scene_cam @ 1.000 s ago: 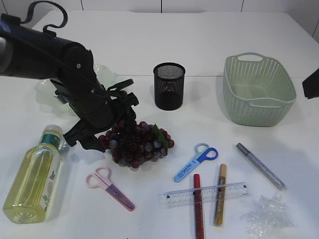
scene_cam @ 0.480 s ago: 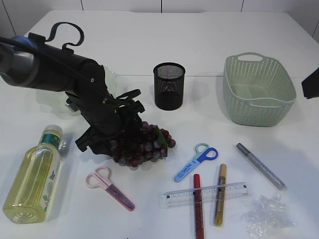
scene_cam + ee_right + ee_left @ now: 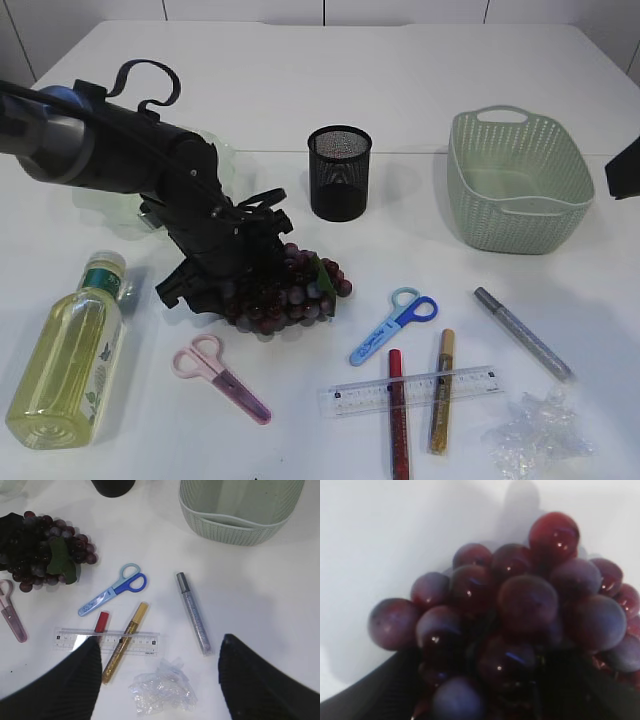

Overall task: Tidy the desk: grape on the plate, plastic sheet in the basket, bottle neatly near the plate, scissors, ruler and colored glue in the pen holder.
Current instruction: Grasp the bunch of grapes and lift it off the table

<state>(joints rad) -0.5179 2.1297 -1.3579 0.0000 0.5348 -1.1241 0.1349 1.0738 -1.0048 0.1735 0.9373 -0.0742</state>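
Grape-picking is judged to be the step in hand. In the exterior view the left gripper (image 3: pixel 235 275) is seen lowered onto the left side of the grapes (image 3: pixel 290 290), which lie on the surface (image 3: pixel 300 80) at the middle, in front of the pen holder (image 3: pixel 339 172). The plate (image 3: pixel 215 150) is partly hidden behind the arm, far left. The bottle (image 3: pixel 68 355) lies near left; pink scissors (image 3: pixel 220 378), blue scissors (image 3: pixel 393 326), ruler (image 3: pixel 410 391), three glue pens and the plastic sheet (image 3: pixel 535 430) lie along the near edge, and the basket (image 3: pixel 518 180) stands far right.

In the left wrist view the grapes (image 3: pixel 520 605) fill the frame, with dark finger parts at the bottom edge; the fingers have not yet closed on the bunch.

In the right wrist view the right fingers (image 3: pixel 60 685) are seen spread apart, empty, above the ruler (image 3: pixel 107 641) and sheet (image 3: pixel 162 690).

A firm hold on the bunch is called for next, then a lift and a carry back left to the plate.
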